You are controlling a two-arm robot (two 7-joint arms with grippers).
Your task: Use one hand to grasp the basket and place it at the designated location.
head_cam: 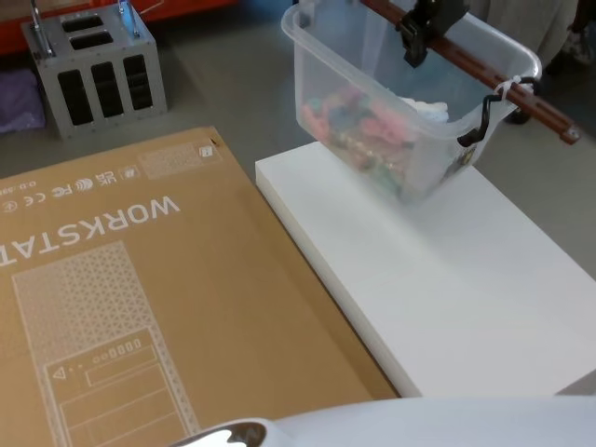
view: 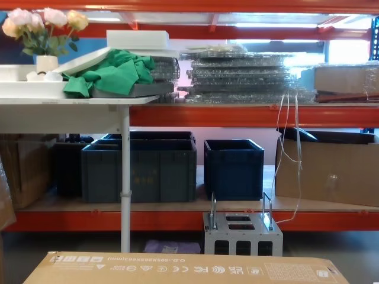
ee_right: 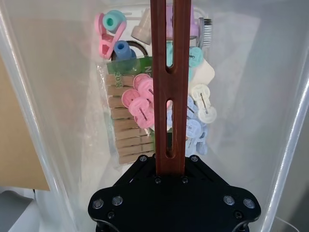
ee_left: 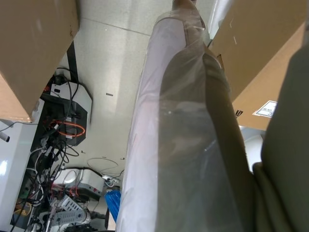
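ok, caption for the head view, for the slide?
Right gripper clamps the brown bar handle of the tilted basket over the white board, beside a cardboard box.

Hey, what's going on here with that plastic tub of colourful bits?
The robot's right gripper is clamped on the reddish-brown handle of a translucent basket holding colourful pegs and clips. The basket hangs tilted over the far end of a white board, its low corner close to the surface; whether it touches is unclear. A cardboard box lies beside the board.
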